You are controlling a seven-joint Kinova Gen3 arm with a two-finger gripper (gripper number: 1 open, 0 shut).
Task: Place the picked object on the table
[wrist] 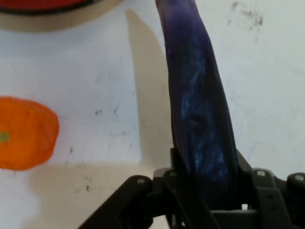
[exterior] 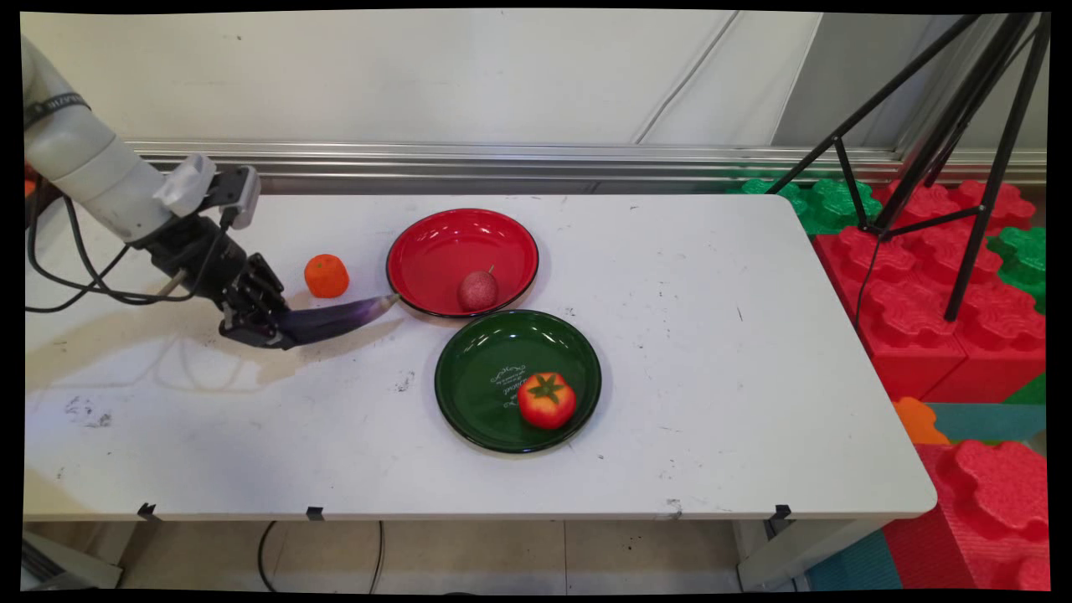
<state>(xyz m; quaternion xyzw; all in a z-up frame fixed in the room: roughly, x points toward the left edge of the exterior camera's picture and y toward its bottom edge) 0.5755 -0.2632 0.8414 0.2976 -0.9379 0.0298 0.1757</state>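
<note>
At left of frame the claw (exterior: pixel 266 325) grips a purple eggplant (exterior: pixel 339 316), its tip touching the red plate (exterior: pixel 435 243) rim; an orange (exterior: pixel 326 275) sits just above. Bare surface (exterior: pixel 209 435) lies below.

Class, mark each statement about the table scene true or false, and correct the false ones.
1. The gripper holds the eggplant. True.
2. The tomato lies in the red plate. False: it lies in the green plate.
3. The orange sits on the table, outside both plates. True.
4. The red plate is empty. False: a small reddish fruit lies in it.
</note>
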